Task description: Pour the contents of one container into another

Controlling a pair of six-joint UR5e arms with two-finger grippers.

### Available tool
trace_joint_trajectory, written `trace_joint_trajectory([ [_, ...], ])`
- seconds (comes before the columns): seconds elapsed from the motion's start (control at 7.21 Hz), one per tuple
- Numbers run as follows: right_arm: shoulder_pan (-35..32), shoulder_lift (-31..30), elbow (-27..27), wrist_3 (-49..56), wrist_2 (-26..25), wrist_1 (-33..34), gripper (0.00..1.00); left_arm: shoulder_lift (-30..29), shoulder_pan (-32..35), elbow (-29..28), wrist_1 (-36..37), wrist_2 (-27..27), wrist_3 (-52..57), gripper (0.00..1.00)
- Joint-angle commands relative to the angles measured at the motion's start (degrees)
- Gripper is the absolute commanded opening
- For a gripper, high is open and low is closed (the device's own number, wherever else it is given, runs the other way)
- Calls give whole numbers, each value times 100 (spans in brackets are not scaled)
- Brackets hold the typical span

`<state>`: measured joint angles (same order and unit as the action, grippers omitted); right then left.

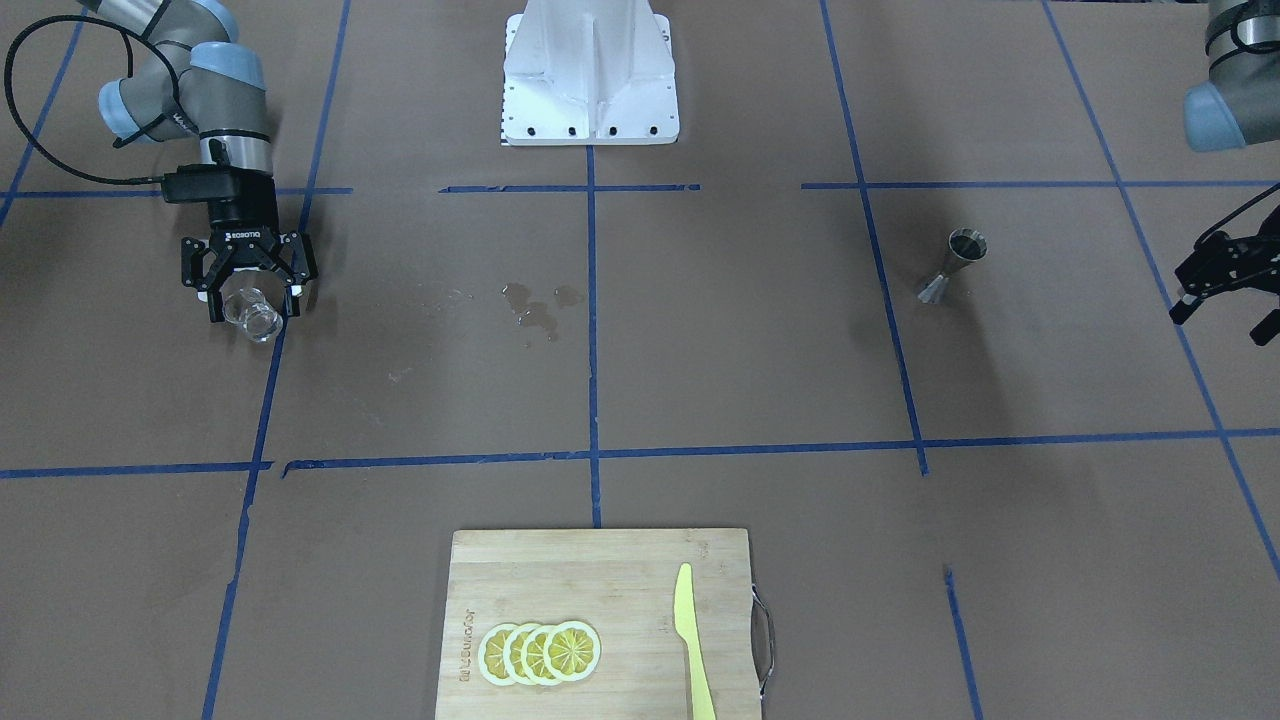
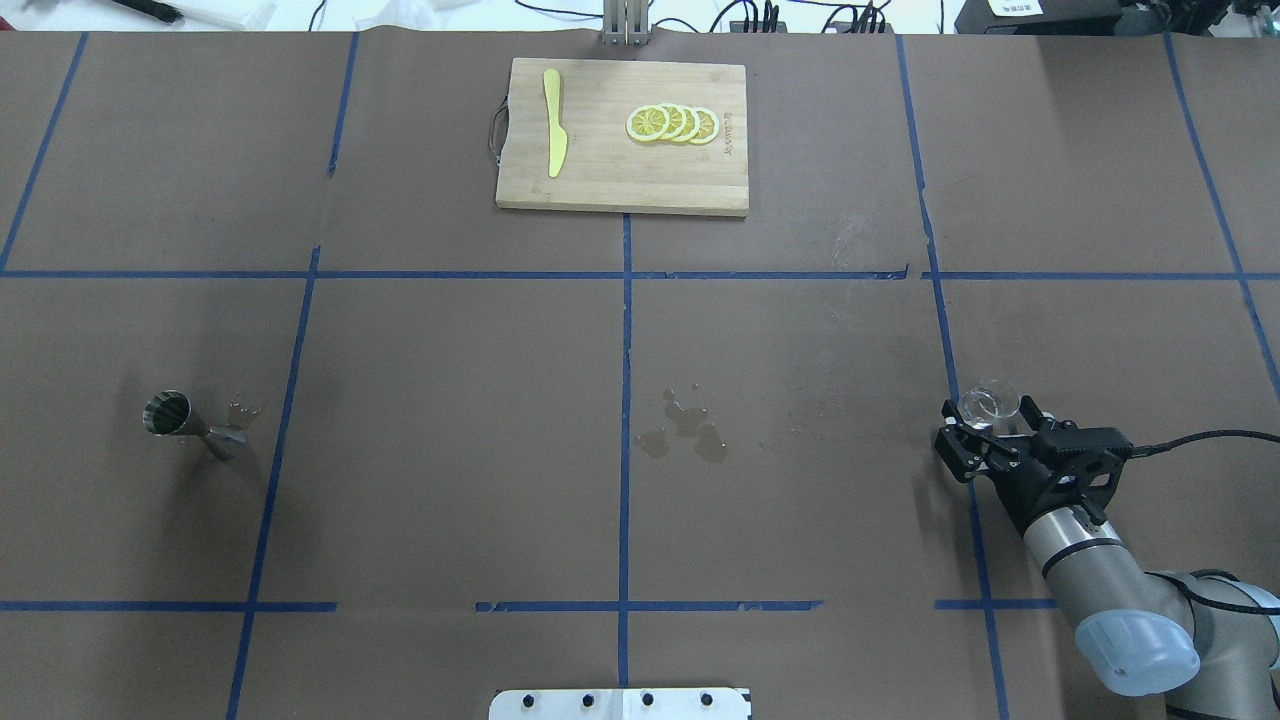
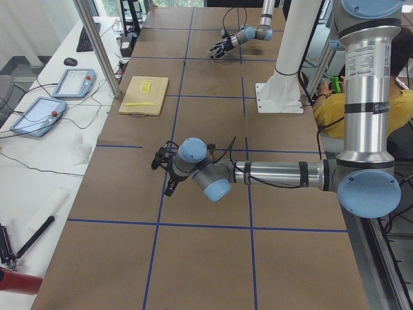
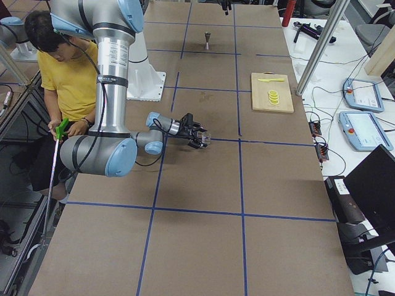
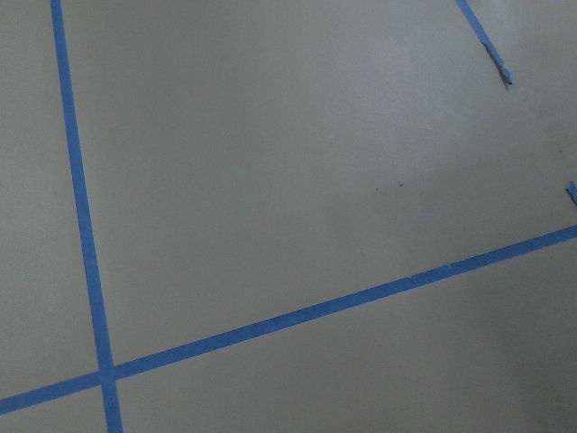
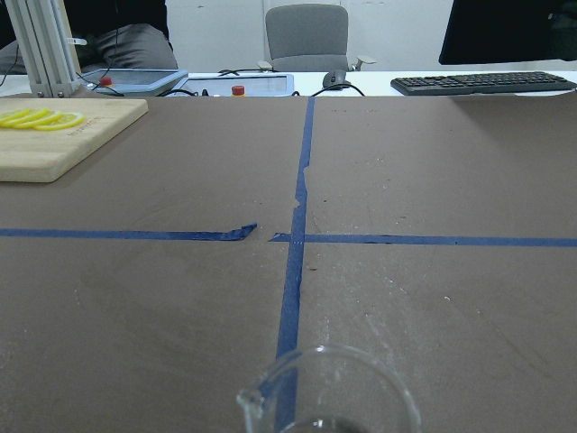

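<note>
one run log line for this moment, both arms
right gripper: open, around glass cup | left gripper: open, empty | jigger: upright, far side | pour: not started

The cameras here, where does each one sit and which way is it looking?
Front-facing: across the table, looking down; right gripper is open around the glass cup.
Overhead: behind the robot; jigger at left.
Exterior left: table end, left arm near.
Exterior right: opposite end, right arm near.
Left wrist: only taped table, no gripper.
Right wrist: low, facing the cutting board; cup rim at bottom.
Front-facing and overhead share the wet patch.
</note>
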<state>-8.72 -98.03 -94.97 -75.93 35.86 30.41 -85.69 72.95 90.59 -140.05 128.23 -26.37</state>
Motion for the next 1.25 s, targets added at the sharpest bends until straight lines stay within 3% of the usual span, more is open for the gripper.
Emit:
trace_joint_trajectory([
  [0.0,98,-424,-561,25,113,-9,100,-1,0,20,4,0,0,100],
  [0.28,204,-839,-1117,25,341,-9,100,-1,0,20,4,0,0,100],
  [0.56,204,-1462,-1619,25,1086,0,100,-1,0,11,4,0,0,100],
  [1.11,-66,-2149,-1867,34,2974,26,100,8,52,-32,39,44,35,100],
])
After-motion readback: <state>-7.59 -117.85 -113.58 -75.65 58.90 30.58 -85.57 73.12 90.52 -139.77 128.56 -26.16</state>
